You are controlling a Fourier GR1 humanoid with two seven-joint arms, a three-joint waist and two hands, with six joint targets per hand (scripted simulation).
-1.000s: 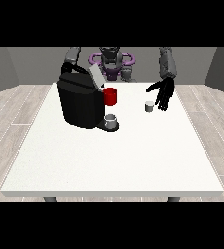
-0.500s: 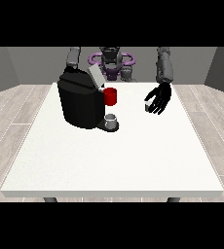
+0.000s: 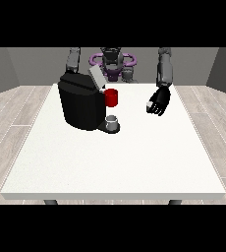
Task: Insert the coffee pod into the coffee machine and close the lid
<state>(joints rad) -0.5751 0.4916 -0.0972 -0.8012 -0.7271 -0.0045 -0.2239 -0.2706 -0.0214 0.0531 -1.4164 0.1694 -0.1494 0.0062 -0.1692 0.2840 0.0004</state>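
One robot hand (image 3: 159, 102) is seen at the view's right, above the table (image 3: 134, 157), fingers curled; the coffee pod is held inside, a small grey-white bit of it visible at the fingertips. Well apart, at view's left-centre, the black coffee machine (image 3: 81, 101) is stood w/ lid (image 3: 96, 77) tilted up, a red part (image 3: 111, 97) on its front & a small grey cup (image 3: 112, 121) on its base.

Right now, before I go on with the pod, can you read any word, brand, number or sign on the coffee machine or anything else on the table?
None: no text can be read in the front view.
Coffee machine: plain black body, open lid, no label or brand showing.
Red part at its front: no marking.
Grey cup on its base: no marking.
White table: no sign.
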